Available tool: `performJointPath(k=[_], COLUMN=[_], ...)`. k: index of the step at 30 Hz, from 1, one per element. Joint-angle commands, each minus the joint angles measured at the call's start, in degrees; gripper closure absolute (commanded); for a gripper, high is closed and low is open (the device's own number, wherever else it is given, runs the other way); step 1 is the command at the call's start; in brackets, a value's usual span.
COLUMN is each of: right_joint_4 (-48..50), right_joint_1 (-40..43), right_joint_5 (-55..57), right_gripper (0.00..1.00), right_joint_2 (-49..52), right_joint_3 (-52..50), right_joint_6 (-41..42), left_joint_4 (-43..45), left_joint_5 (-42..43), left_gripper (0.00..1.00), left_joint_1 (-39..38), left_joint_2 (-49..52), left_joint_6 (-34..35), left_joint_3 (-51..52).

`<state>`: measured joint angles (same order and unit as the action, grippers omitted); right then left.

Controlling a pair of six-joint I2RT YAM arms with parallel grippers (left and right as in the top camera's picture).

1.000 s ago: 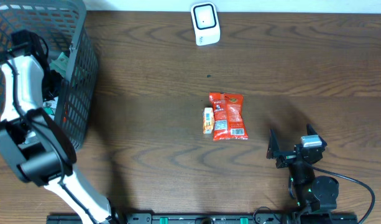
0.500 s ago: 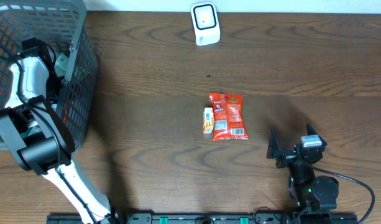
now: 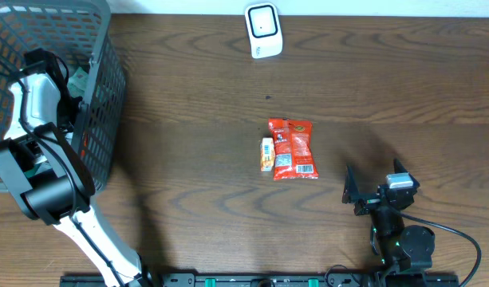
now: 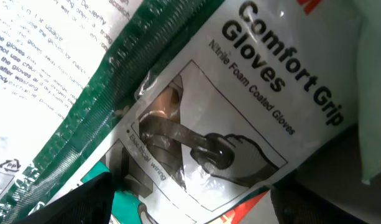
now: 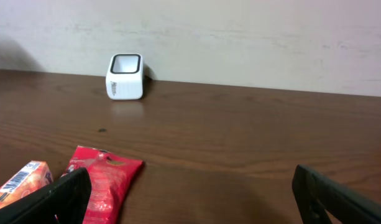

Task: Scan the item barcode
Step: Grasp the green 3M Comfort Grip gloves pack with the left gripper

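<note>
The white barcode scanner [image 3: 263, 30] stands at the table's far edge, and the right wrist view shows it too [image 5: 125, 76]. A red snack bag [image 3: 293, 148] lies flat mid-table with a small orange box [image 3: 266, 154] touching its left side. My left arm [image 3: 33, 96] reaches into the grey basket [image 3: 100, 48]. There my left gripper [image 4: 190, 202] hangs open just above a "Comfort Grip Gloves" packet [image 4: 240, 106], one finger at each side of it. My right gripper [image 3: 374, 185] rests open near the front right, holding nothing.
Green and white printed packaging [image 4: 47, 74] lies under the gloves packet in the basket. The basket's mesh wall [image 3: 108, 119] stands tall at the table's left edge. Bare brown table [image 3: 196, 119] separates the basket from the snack bag.
My left arm has shifted slightly inside the basket, its wrist moving a little lower. The right arm and the items on the table have stayed still.
</note>
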<state>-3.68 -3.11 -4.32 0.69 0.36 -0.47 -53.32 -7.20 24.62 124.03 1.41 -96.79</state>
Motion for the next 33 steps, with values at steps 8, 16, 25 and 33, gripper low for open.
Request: performJointPath(k=[8,16,25,33], right_joint_4=[-0.2,-0.2,-0.2,-0.2], right_joint_1=[0.6,0.6,0.6,0.6], right_joint_5=[-0.3,-0.3,-0.3,-0.3], right_gripper=[0.01,0.01,0.01,0.01], right_joint_2=[-0.3,-0.3,-0.3,-0.3], right_joint_3=[-0.1,-0.1,-0.1,-0.1], right_joint_6=[-0.3,-0.3,-0.3,-0.3], left_joint_4=[3.7,5.8,4.9,3.7], left_joint_5=[1.5,5.8,9.4,3.1], left_gripper=[0.37,0.64,0.93,0.93], left_joint_1=[3.3,3.9,3.9,3.9], left_joint_2=[4.7,4.7,3.5,-12.0], left_joint_6=[1.7,1.6,1.7,9.7], left_joint_3=[6.1,7.5,6.4,4.6])
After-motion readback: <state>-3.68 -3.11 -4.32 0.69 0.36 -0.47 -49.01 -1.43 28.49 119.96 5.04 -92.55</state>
